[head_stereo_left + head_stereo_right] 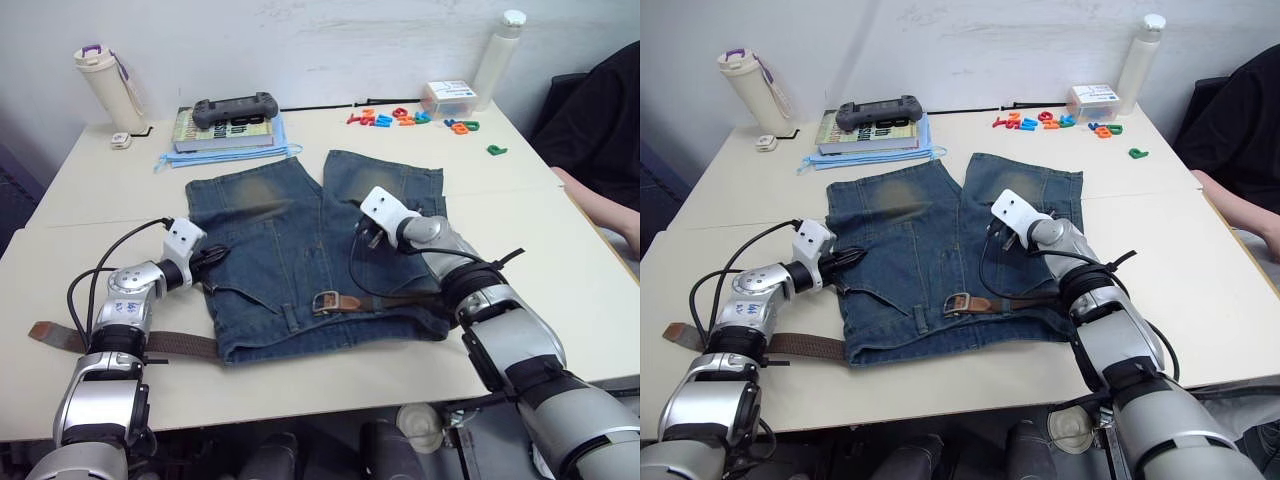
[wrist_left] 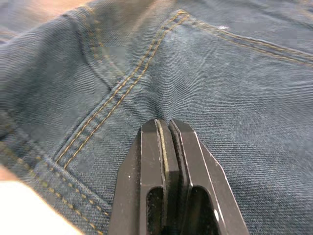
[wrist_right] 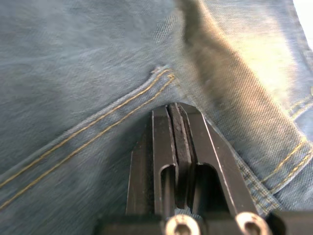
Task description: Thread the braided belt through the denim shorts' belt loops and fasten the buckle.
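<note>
Braided belt (image 1: 120,340) – partly hidden: its tail shows on the bench (image 1: 300,385) left of the denim shorts (image 1: 300,255), the middle runs out of sight at the waistband, and the buckle (image 1: 325,302) lies on the denim. Left gripper (image 2: 167,128) clenched, tips on the shorts' left edge. Right gripper (image 3: 175,113) clenched on a denim seam – beyond the buckle.

Game controller (image 1: 235,108) atop books (image 1: 225,133); bottle (image 1: 498,48) upright.

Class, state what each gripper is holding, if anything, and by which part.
The denim shorts are held: the left gripper and right gripper are shut, pinching the fabric.
</note>
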Controlling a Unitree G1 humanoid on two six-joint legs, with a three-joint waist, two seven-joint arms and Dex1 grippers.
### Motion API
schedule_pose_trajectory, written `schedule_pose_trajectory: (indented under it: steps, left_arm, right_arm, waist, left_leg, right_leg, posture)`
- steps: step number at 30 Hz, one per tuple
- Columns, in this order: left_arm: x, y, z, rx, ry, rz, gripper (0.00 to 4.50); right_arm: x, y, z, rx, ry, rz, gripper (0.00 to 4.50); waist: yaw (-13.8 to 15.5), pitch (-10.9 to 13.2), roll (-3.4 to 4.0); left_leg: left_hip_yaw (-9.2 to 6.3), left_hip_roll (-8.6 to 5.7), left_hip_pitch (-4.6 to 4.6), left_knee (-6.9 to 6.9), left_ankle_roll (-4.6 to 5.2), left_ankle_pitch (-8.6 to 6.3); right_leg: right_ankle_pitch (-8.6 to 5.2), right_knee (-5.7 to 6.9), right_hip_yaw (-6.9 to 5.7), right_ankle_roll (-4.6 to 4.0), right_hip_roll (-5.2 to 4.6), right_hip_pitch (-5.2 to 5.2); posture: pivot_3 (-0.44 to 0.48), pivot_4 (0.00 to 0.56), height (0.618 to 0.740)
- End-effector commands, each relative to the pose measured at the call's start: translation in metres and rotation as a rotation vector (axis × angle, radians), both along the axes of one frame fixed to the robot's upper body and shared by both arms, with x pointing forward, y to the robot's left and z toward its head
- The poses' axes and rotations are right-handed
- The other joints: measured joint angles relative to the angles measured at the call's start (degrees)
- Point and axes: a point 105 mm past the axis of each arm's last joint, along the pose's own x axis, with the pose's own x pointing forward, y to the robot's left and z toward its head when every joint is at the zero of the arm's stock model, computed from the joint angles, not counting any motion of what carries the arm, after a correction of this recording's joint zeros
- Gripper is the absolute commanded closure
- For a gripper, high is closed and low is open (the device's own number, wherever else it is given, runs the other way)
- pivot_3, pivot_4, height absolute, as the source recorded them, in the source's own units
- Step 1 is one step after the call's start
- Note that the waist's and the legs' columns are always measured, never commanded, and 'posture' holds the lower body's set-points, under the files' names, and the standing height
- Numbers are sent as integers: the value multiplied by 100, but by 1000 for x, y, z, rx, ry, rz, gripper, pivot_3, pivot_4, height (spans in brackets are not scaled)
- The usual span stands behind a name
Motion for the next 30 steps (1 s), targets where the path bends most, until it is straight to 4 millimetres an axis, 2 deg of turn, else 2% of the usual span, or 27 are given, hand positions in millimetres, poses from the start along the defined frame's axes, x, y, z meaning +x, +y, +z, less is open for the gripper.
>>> schedule_pose_trajectory:
  steps: [1, 4, 8, 12, 14, 15, 19, 20, 22, 23, 25, 30]
  left_arm:
    - [1, 25, -12, 54, 34, 127, 4500]
    - [4, 20, -5, 17, 14, 108, 4500]
    - [-5, 2, 2, -59, 0, -21, 4500]
    - [-12, 0, 17, -104, -56, -51, 4500]
    - [-19, -2, 38, -145, -124, -72, 3710]
    - [-22, -2, 48, -163, -148, -77, 3468]
    - [-46, -12, 86, -217, -239, -126, 1723]
    - [-53, -16, 94, -242, -248, -139, 1143]
    - [-65, -22, 108, -276, -281, -147, 329]
    - [-71, -23, 113, -284, -300, -144, 275]
    - [-85, -27, 119, -307, -335, -101, 275]
    - [-107, -31, 113, -364, -336, 38, 275]
  right_arm:
    - [2, -10, -3, -14, -14, -45, 4454]
    - [3, -10, 4, 16, -29, -35, 4454]
    - [1, -7, 35, 130, -103, 9, 4454]
    - [-12, -3, 67, 221, -177, 58, 4454]
    - [-26, -4, 91, 272, -239, 82, 3800]
    - [-34, -4, 102, 305, -263, 98, 3555]
    - [-68, 0, 135, 400, -313, 169, 1724]
    - [-75, 1, 141, 428, -324, 178, 1101]
    - [-86, -1, 151, 463, -348, 177, 222]
    - [-90, -2, 155, 471, -359, 169, 58]
    - [-100, -7, 153, 500, -366, 130, 58]
    - [-116, -17, 129, 516, -330, 48, 58]
  waist:
    - [-46, 0, 1]
    - [-60, 4, 8]
    - [-69, 9, 16]
    - [-87, 13, 23]
    - [-95, 14, 23]
    - [-100, 16, 25]
    - [-97, 20, 27]
    - [-94, 21, 27]
    - [-71, 22, 27]
    - [-64, 23, 29]
    - [-52, 24, 29]
    - [-4, 26, 26]
  left_leg:
    - [0, 0, 0, 0, 0, 0]
    - [0, 0, -3, 0, 1, 0]
    - [1, -1, -26, -1, 1, -1]
    - [12, -1, -115, 10, 7, 1]
    - [26, -2, -138, 5, 9, 0]
    - [27, -2, -148, 3, 10, 0]
    - [25, 4, -205, 8, 21, -7]
    - [25, 4, -206, 9, 22, -8]
    - [25, 4, -205, 10, 22, -8]
    - [26, 4, -201, 12, 22, -8]
    - [28, 4, -198, 13, 22, -8]
    - [38, 4, -185, 21, 22, -8]
  right_leg:
    - [0, 1, 0, 0, 0, 0]
    - [0, 0, -2, 0, 0, -2]
    - [0, -1, -1, 0, 0, -26]
    - [1, 23, 24, 2, -2, -113]
    - [1, 33, 31, 2, -1, -154]
    - [1, 31, 32, 2, -2, -162]
    - [1, -5, 50, 2, 0, -197]
    - [1, -7, 49, 3, 0, -197]
    - [2, -9, 51, 3, 1, -194]
    - [2, -7, 51, 3, 0, -191]
    - [2, -12, 56, 3, 0, -188]
    - [2, -14, 70, 3, 0, -179]
  posture:
    - [0, 150, 714]
    - [0, 150, 714]
    - [0, 150, 714]
    - [0, 150, 714]
    - [0, 150, 714]
    - [0, 150, 714]
    - [0, 150, 714]
    - [0, 150, 714]
    - [0, 150, 714]
    - [0, 150, 714]
    - [0, 150, 714]
    - [0, 150, 714]
